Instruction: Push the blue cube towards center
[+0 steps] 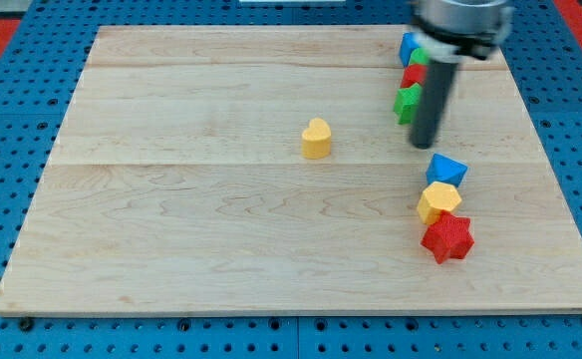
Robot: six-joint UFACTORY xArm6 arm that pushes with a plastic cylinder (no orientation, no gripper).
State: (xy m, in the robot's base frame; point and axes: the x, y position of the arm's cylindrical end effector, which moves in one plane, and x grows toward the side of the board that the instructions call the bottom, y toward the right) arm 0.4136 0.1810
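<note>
The blue triangle (446, 169) lies at the view's right, touching a yellow hexagon block (437, 201) just below it. My tip (424, 145) stands just above and slightly left of the blue triangle, very close to its upper left edge. The dark rod rises from there toward the view's top.
A red star block (447, 237) sits below the yellow hexagon. A yellow heart block (317, 139) lies near the board's middle. Behind the rod at the top right sit a green star block (407, 102), a red block (413, 76), a blue block (409, 47) and a green block (421, 57).
</note>
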